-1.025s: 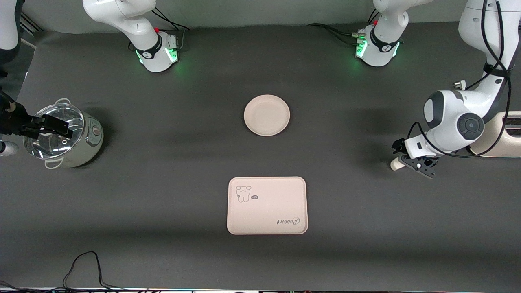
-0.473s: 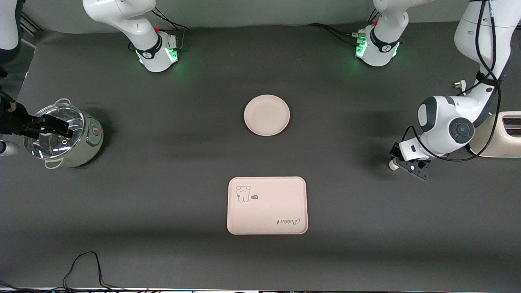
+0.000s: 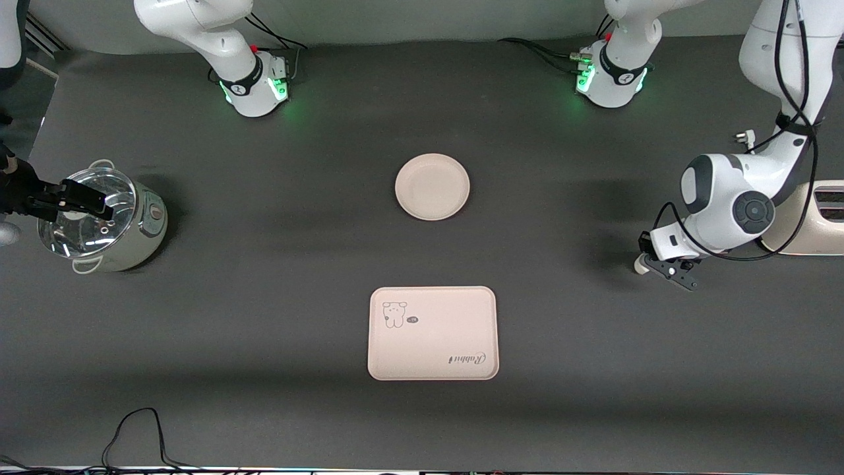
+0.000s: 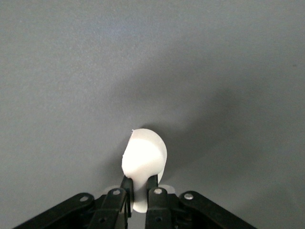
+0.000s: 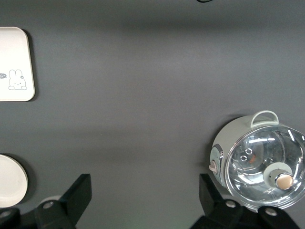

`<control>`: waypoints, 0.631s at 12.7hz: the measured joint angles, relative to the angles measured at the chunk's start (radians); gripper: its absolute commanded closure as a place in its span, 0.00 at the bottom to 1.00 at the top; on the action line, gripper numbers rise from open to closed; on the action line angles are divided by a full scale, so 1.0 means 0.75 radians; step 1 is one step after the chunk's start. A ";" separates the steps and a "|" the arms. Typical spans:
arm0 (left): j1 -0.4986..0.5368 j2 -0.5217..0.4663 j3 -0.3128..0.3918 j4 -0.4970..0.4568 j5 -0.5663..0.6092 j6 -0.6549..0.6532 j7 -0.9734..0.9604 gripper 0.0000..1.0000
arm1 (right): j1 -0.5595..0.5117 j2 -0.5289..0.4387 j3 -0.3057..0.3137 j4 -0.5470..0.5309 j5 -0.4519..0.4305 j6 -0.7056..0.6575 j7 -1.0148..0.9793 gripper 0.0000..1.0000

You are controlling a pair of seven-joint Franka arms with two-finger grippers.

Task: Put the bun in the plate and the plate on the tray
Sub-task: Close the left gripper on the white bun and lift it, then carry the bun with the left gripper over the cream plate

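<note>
A dark grey table (image 3: 264, 264) carries the plate (image 3: 432, 187) at centre, with the tray (image 3: 433, 333) at its six o'clock. At the plate's four o'clock the left gripper (image 4: 138, 198) pinches the bun (image 4: 144, 162). The right gripper (image 5: 143, 200) waits spread wide over a glass-lidded pot (image 3: 99, 221).

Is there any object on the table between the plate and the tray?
No. In the front view only bare dark table shows between the plate and the tray; nothing lies on that stretch.
</note>
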 measured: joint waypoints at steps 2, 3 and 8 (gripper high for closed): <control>-0.022 -0.152 -0.081 0.039 -0.077 -0.249 -0.120 1.00 | 0.002 0.000 0.000 0.000 0.000 0.000 0.000 0.00; -0.056 -0.249 -0.127 0.057 -0.121 -0.389 -0.217 1.00 | 0.001 -0.001 0.000 0.000 0.000 0.000 0.000 0.00; -0.448 -0.560 -0.266 0.068 -0.283 -0.639 -0.900 1.00 | 0.002 -0.001 0.000 0.000 0.000 0.000 0.000 0.00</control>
